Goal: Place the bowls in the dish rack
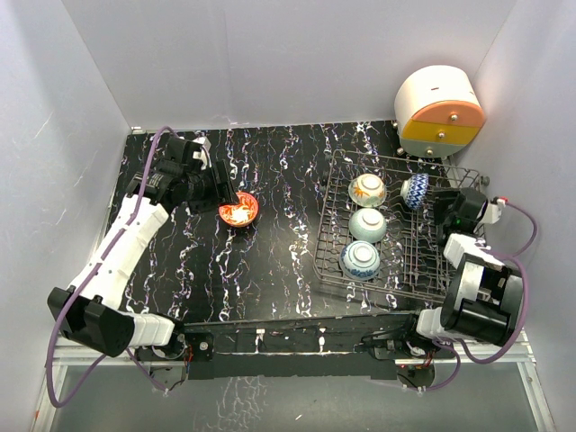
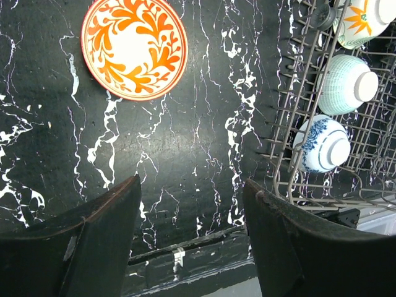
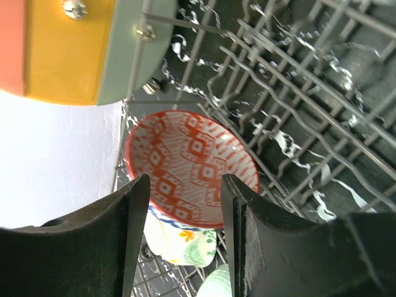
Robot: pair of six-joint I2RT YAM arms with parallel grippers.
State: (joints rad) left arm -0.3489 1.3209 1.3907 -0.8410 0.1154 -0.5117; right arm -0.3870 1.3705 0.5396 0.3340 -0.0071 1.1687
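An orange-red bowl [image 1: 238, 211] sits upright on the black marbled table; it also shows in the left wrist view [image 2: 134, 46]. My left gripper [image 1: 221, 193] [image 2: 192, 182] is open and empty, hovering just beside it. The grey wire dish rack [image 1: 396, 279] holds a cream flower bowl [image 1: 368, 189], a teal bowl [image 1: 367, 224] and a blue patterned bowl [image 1: 360, 260], all upside down. A red-pink bowl [image 3: 192, 164] stands on its side at the rack's back [image 1: 415, 191]. My right gripper [image 1: 441, 205] [image 3: 185, 179] is open right in front of it, its fingers apart from the bowl.
A rounded white, orange and yellow drawer unit [image 1: 438, 112] stands behind the rack at the back right. White walls close in the table on three sides. The rack's right half [image 1: 432, 256] has bare tines.
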